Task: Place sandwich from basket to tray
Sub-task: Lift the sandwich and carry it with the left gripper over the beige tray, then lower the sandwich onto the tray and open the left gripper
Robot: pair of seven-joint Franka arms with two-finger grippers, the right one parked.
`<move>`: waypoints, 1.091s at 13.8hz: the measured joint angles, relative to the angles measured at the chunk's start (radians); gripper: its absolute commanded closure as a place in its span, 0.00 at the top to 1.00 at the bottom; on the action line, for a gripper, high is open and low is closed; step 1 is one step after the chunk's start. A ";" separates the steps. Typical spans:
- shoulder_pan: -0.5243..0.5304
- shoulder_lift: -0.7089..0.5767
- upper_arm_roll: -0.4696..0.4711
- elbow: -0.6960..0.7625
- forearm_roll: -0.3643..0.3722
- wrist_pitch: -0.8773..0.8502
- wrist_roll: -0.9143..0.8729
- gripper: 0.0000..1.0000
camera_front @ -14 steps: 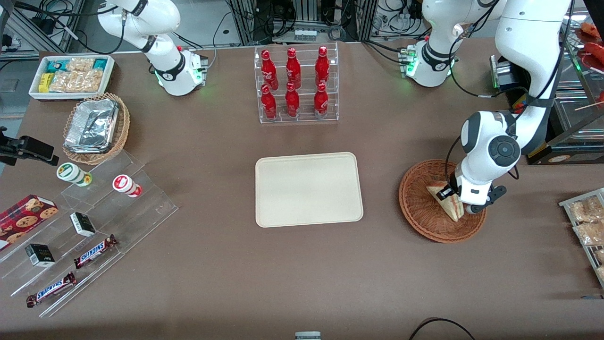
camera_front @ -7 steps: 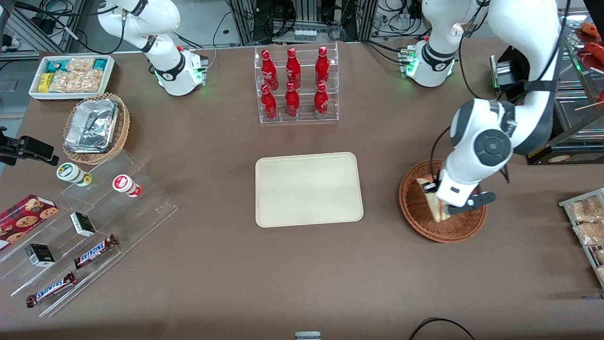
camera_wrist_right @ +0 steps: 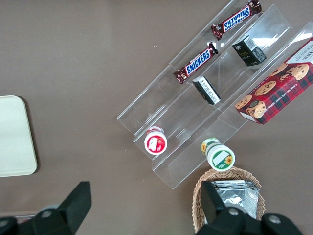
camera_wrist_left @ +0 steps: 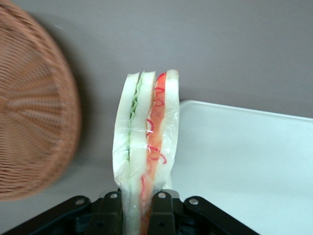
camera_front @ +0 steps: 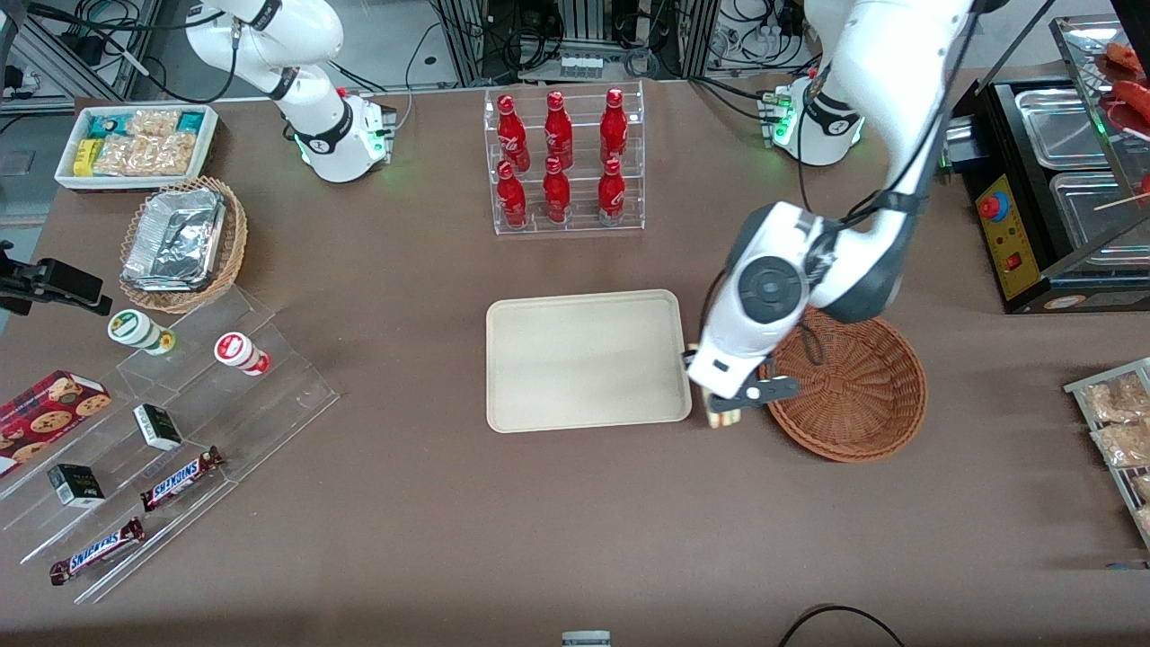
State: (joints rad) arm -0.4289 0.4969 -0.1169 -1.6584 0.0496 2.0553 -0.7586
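While the left arm reaches out over the table, its gripper hangs above the bare strip of table between the tray and the basket. The fingers pinch the sandwich between them — the wedge stands on edge in the wrist view, its pale bread slices and its green and red filling layers running away from the fingers, with a clear wrap around it. In the front view only the sandwich's end shows below the gripper, just beside the tray's corner toward the working arm's end and clear of the basket rim.

Nearest the front camera, toward the parked arm's end, a clear acrylic stepped stand carries two Snickers bars, small dark boxes and two round cups; a cookie box lies on its top step.

Farther from the camera, the cream tray lies flat at mid-table, nothing on it. The reddish-brown basket sits beside it toward the working arm's end — no contents show in it.

Farther still, a clear rack holds six red bottles.
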 measured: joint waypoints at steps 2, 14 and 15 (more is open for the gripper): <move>-0.063 0.081 0.000 0.075 -0.001 0.002 -0.066 0.00; -0.248 0.324 0.000 0.346 -0.001 0.012 -0.279 0.00; -0.248 0.330 -0.002 0.348 -0.001 0.012 -0.280 0.00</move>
State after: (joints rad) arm -0.6772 0.8271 -0.1190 -1.3108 0.0482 2.0671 -1.0381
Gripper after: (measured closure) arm 0.815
